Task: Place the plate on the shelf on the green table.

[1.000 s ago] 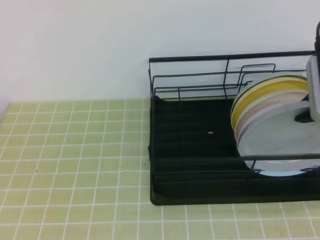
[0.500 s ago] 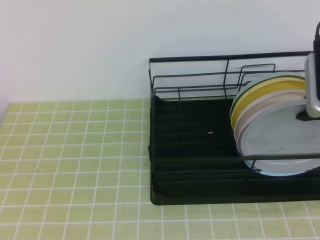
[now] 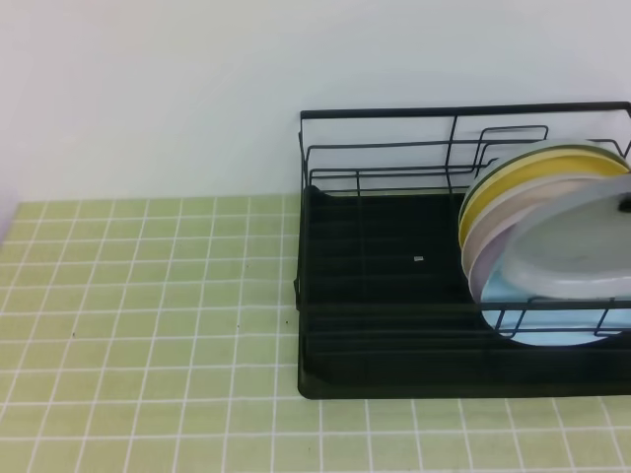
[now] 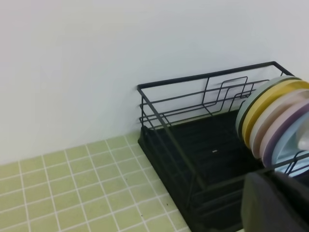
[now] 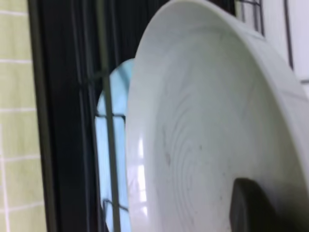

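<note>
A: Leaning out of the stack at the right edge of the high view, the plate (image 3: 577, 246) was the pale grey one, frontmost, its top tipped forward over the shelf (image 3: 394, 296) front rail.

B: And the right tool (image 5: 251, 208)?

A: Only a dark finger showed at the lower right of the right wrist view, lying against the plate's face. It looked clamped on the plate's rim, probably to steady the tilt while the lower edge was out of the wire slots.

B: What sat behind it?

A: A lilac-pink plate (image 3: 493, 232), then a yellow plate (image 3: 513, 182), all upright in the dividers. A light blue plate (image 3: 552, 330) showed low behind the front rail.

B: The other arm?

A: The left tool (image 4: 275, 205) was a dark shape at the lower right of the left wrist view, drawn together, holding nothing, apart from the rack.

B: And the worktop?

A: The green table (image 3: 148, 315) filled the left side of the frame, the shelf standing on it against the wall.
</note>
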{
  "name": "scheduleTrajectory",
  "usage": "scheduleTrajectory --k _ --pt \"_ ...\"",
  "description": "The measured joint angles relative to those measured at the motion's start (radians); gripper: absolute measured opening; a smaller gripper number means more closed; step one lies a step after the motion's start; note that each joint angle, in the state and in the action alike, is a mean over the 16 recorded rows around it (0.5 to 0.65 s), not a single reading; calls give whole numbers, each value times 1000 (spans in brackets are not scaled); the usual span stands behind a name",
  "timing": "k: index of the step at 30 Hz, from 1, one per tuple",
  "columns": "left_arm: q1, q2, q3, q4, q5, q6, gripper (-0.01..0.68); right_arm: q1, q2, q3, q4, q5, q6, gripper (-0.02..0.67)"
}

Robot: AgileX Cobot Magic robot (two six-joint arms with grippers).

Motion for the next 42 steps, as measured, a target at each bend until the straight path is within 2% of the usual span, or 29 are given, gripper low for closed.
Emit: scheduleTrajectory --k 7,16,29,34,42 --pt "0 0 0 13 3 0 -2 -1 -18 53 48 -42 -67 120" --pt "0 0 0 27 6 4 -2 -1 -24 183 77 -182 -140 120" --pt "0 0 0 30 1 10 -2 -1 -26 250 115 -266 -154 130" --pt "0 0 0 30 0 10 -2 -1 -26 253 130 -274 -131 179" --pt "0 0 0 30 0 10 -2 -1 -45 258 140 -287 -75 312"
